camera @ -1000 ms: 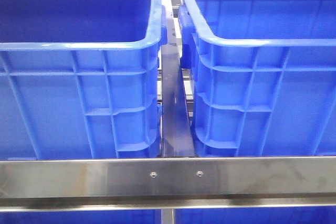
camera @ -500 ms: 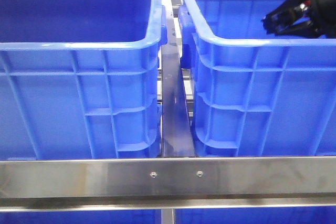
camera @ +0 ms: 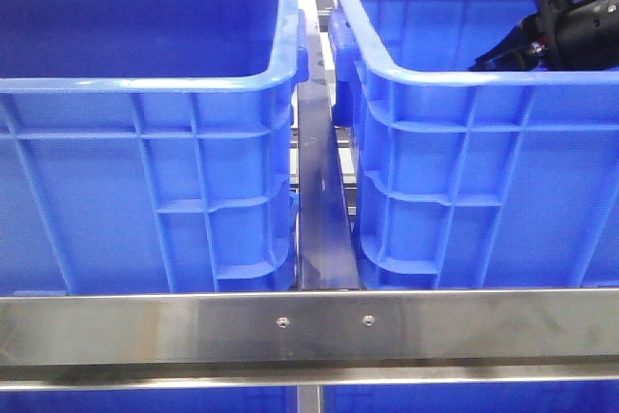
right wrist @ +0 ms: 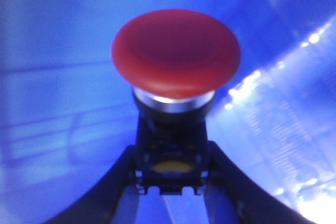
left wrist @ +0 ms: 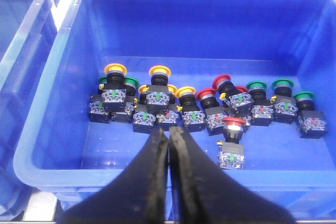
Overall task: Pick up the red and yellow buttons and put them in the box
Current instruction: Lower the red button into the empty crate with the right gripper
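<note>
In the front view, a large blue crate [camera: 145, 123] is sitting on the left, its inside hidden by its near wall. A steel rail [camera: 309, 328] is running across below both crates, and a narrow metal strip [camera: 321, 210] is showing in the gap between them. On the right a second blue box [camera: 464, 162] is standing, and the right arm's gripper [camera: 503, 57] is reaching down inside it near its right wall, partly hidden behind the rim.

The left wrist view is looking into a blue bin [left wrist: 58, 93] holding a loose row of push buttons: yellow-capped buttons [left wrist: 115, 70] toward one end, red-capped buttons [left wrist: 206, 94] in the middle, green-capped buttons [left wrist: 282, 83] toward the other end. One red button [left wrist: 234, 123] is lying apart, just in front of the row. The left gripper [left wrist: 169, 137] is hanging above the bin's near wall, its fingers [left wrist: 156, 150] pressed together with nothing between them.

In the right wrist view the right gripper's fingers [right wrist: 226, 177] are pinching the black body of a red mushroom button [right wrist: 176, 53], cap pointing away from the wrist, blue plastic wall all around it.
</note>
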### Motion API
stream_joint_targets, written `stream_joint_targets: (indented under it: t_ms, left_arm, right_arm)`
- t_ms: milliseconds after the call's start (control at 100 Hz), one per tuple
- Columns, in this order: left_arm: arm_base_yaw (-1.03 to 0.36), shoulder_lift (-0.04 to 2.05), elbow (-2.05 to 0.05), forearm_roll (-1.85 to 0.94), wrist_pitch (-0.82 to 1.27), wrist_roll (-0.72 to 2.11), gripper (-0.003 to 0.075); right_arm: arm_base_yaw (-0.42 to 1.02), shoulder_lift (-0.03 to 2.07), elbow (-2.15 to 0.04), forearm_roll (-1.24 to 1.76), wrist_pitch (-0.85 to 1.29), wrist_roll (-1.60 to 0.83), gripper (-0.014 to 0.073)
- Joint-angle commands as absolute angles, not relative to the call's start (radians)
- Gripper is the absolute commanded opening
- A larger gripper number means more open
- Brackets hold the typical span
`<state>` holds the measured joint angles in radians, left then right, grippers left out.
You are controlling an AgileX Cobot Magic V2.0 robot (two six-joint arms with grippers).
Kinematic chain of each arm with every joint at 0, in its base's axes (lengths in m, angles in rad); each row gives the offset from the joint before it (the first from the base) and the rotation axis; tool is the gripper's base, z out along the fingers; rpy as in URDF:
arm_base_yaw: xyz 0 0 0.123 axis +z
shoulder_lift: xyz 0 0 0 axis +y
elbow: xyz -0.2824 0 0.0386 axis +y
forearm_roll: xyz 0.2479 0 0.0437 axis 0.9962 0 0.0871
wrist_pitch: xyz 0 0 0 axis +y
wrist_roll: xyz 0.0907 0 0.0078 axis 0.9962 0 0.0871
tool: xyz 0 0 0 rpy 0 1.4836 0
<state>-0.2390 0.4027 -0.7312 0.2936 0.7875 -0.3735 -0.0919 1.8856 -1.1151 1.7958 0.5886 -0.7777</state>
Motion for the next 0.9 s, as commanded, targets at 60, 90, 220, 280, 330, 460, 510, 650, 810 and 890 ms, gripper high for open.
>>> stream_joint_targets:
  t_ms: [60,90,220,280,330,460,510,650,810,890]
  left_arm:
    - [-0.236,0.41,-0.757,0.31,0.712,-0.376,-0.0019]
    - [-0.236,0.41,-0.757,0.31,0.712,-0.376,-0.0019]
    - [-0.236,0.41,-0.757,0.31,0.712,-0.376,-0.0019]
    - [-0.236,0.41,-0.757,0.31,0.712,-0.376,-0.0019]
    - [-0.236,0.41,-0.757,0.31,0.712,-0.376,-0.0019]
    - [-0.236,0.41,-0.757,0.31,0.712,-0.376,-0.0019]
    - [-0.236,0.41,-0.757,0.31,0.712,-0.376,-0.0019]
    - [-0.236,0.41,-0.757,0.31,0.712,-0.376,-0.0019]
    - [-0.236,0.41,-0.757,0.31,0.712,-0.376,-0.0019]
    - [-0.236,0.41,-0.757,0.31,0.712,-0.376,-0.0019]
  right_arm:
    - [-0.097,1.858,-1.165,1.847,0.645,-0.778,0.0054]
    - [-0.097,1.862,-1.168,1.847,0.645,-0.777,0.0054]
    - [-0.097,1.879,-1.171,1.847,0.645,-0.76,0.0055]
    - [-0.097,1.888,-1.171,1.847,0.645,-0.76,0.0058]
    - [-0.097,1.893,-1.171,1.847,0.645,-0.76,0.0058]
    - [-0.097,1.894,-1.171,1.847,0.642,-0.76,0.0059]
    - [-0.097,1.894,-1.172,1.847,0.642,-0.76,0.0071]
    - [-0.097,1.894,-1.172,1.847,0.642,-0.76,0.0197]
    - [-0.097,1.894,-1.172,1.847,0.642,-0.76,0.0435]
    - [-0.097,1.894,-1.172,1.847,0.642,-0.76,0.0514]
